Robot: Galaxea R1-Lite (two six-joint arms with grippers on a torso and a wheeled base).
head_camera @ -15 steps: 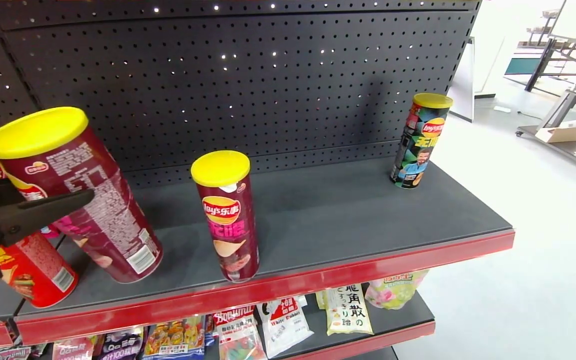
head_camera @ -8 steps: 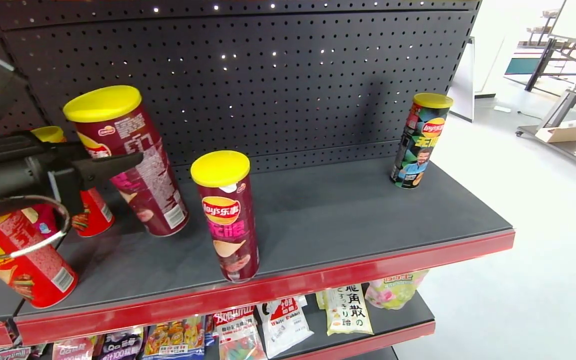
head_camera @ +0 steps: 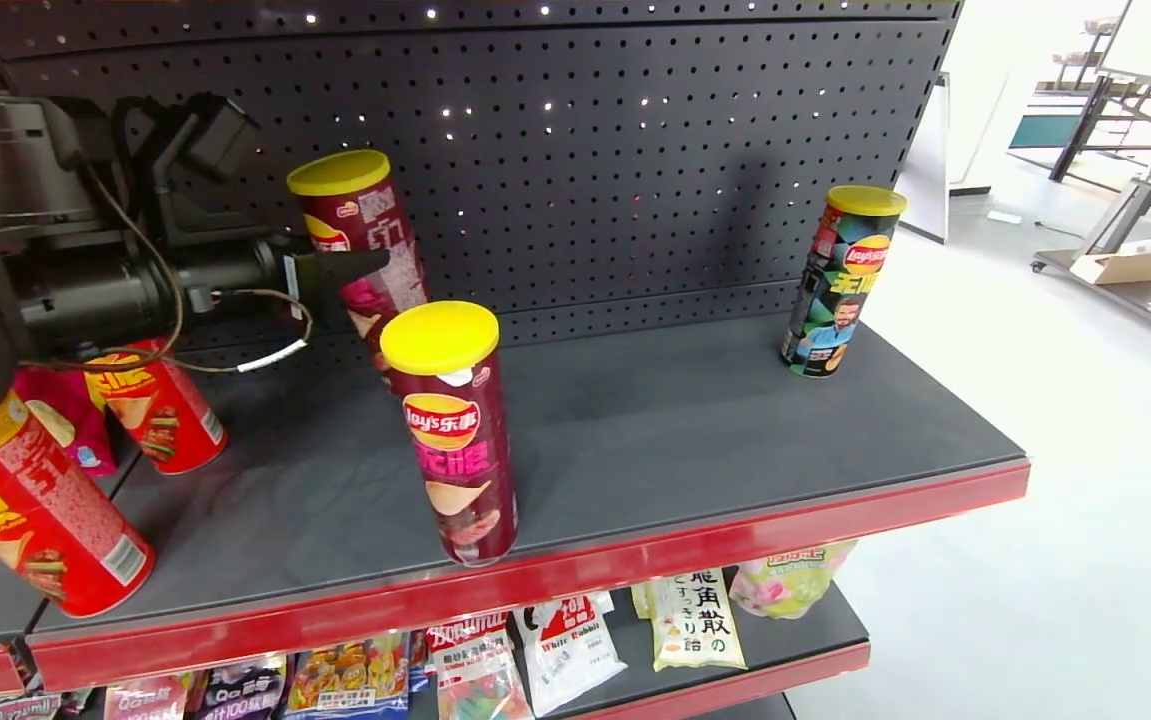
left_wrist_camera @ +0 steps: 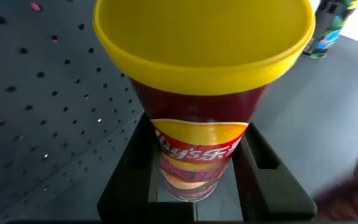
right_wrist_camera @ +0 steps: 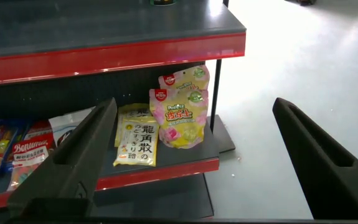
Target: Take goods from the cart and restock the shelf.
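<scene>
Judging the shelf point(head_camera: 695, 430) roomy, we would lower the maroon can point(head_camera: 355, 215), held tilted near the back edge, upright behind the front-edge can point(head_camera: 450, 430) before loosening. Left gripper point(head_camera: 367, 265) clamps it mid-body; right gripper point(right_wrist_camera: 194, 106) gapes wide, empty.

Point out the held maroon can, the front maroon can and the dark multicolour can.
held maroon can point(head_camera: 363, 215), head view, upper label
front maroon can point(head_camera: 460, 450), head view, middle of the body
dark multicolour can point(head_camera: 840, 290), head view, middle of the body
</scene>
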